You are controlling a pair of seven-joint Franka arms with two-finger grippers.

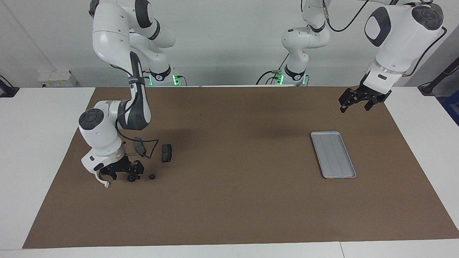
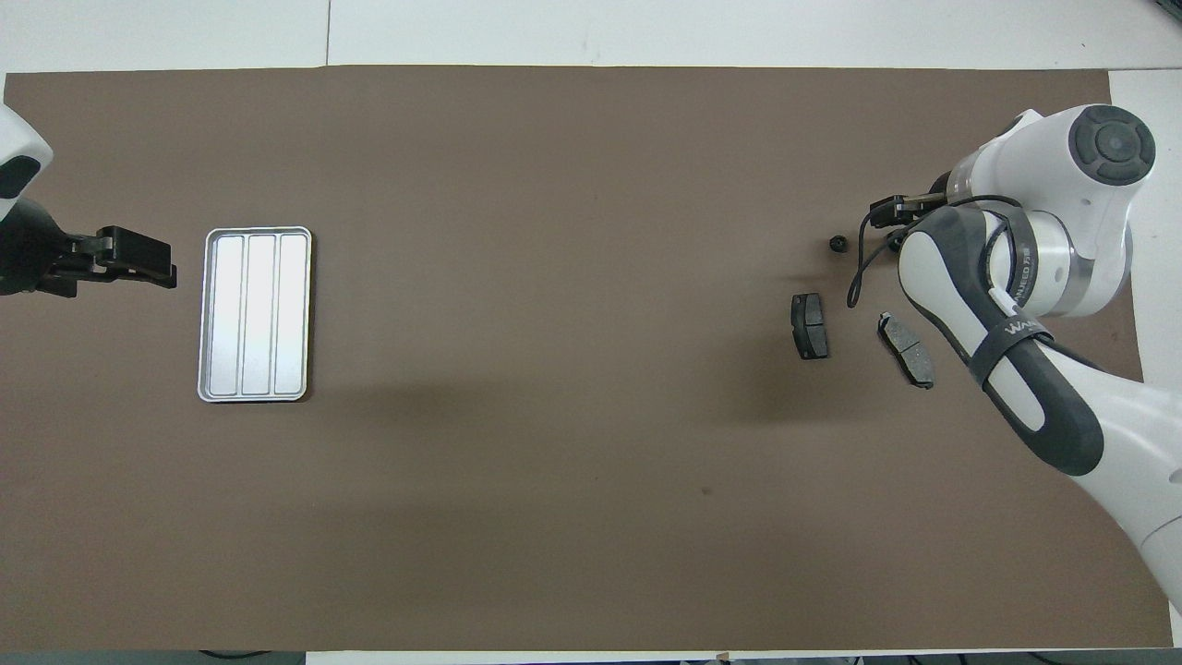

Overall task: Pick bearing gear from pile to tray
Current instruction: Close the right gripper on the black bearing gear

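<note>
The pile lies at the right arm's end of the mat. It holds two small black bearing gears [image 1: 132, 178] [image 1: 152, 176], two dark brake pads [image 1: 166, 153] [image 1: 139, 147] and a white half-ring bracket [image 1: 103, 182]. My right gripper [image 1: 122, 174] hangs open, low over the mat, between the bracket and the larger gear. That gear sits at one fingertip; I cannot tell whether they touch. From overhead the arm hides that gear and the bracket; the smaller gear [image 2: 838, 245] shows. The silver tray [image 1: 333, 154] [image 2: 257, 314] lies bare at the left arm's end. My left gripper [image 1: 361, 101] [image 2: 138, 259] waits open, raised beside the tray.
A brown mat [image 1: 236, 200] covers most of the white table [image 1: 32, 143]. The right arm's cable [image 1: 150, 145] loops over the brake pad nearer the arm. In the overhead view, both pads [image 2: 810, 325] [image 2: 907, 349] lie nearer the robots than the gears.
</note>
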